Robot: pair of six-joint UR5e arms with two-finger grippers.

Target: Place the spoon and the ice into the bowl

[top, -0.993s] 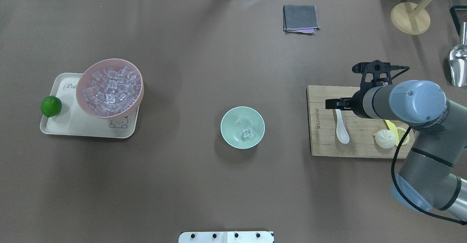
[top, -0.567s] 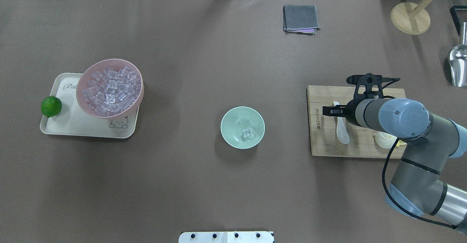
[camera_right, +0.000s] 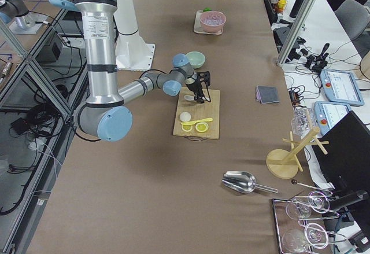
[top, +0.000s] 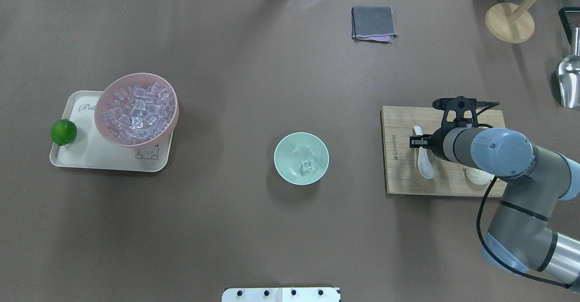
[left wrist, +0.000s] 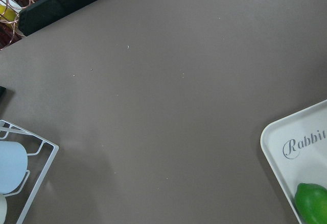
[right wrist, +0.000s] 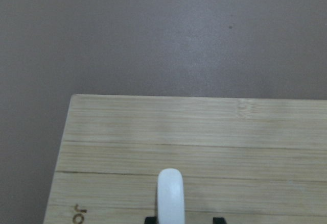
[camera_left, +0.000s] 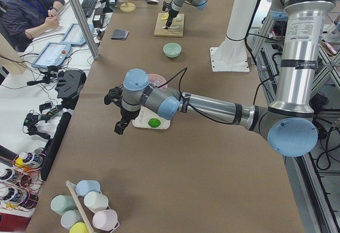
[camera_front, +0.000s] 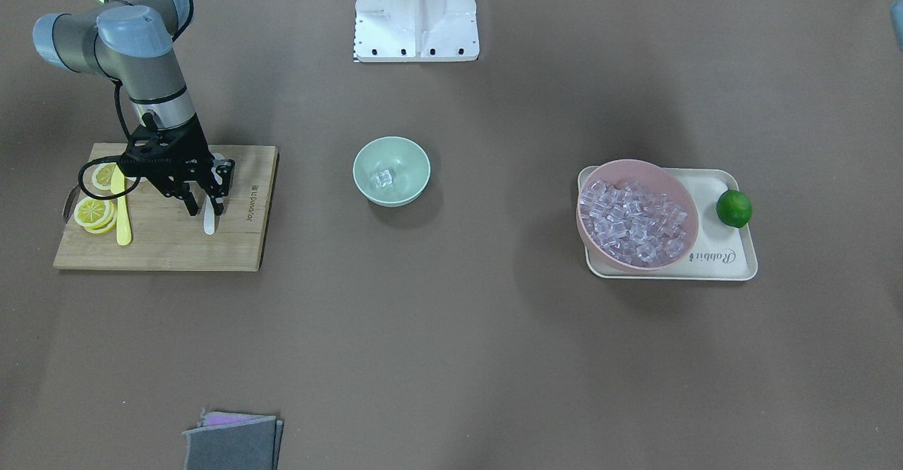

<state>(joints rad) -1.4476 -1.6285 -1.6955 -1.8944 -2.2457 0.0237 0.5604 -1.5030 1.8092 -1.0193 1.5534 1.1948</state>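
The white spoon [top: 425,165] lies on the wooden cutting board [top: 398,175], scoop toward the robot. My right gripper [top: 419,143] is open and low over the spoon's handle, one finger on each side. The right wrist view shows the handle [right wrist: 170,196] between the fingertips [right wrist: 149,219] with gaps. The mint-green bowl [top: 301,158] stands mid-table with an ice cube [top: 308,167] inside. More ice [top: 136,109] fills a pink bowl. My left gripper [camera_left: 118,128] hovers near the tray's end; I cannot tell if it is open or shut.
The pink bowl [camera_front: 637,214] stands on a cream tray [top: 90,157] with a lime [top: 63,132]. The board also holds lemon slices [camera_front: 95,212], a yellow knife [camera_front: 121,209] and a white bun [top: 476,175]. A grey cloth [top: 373,22], wooden stand [top: 509,22] and metal scoop [top: 568,82] are far right.
My right gripper has come down over the spoon's handle. The spoon, bowl and ice have not moved.
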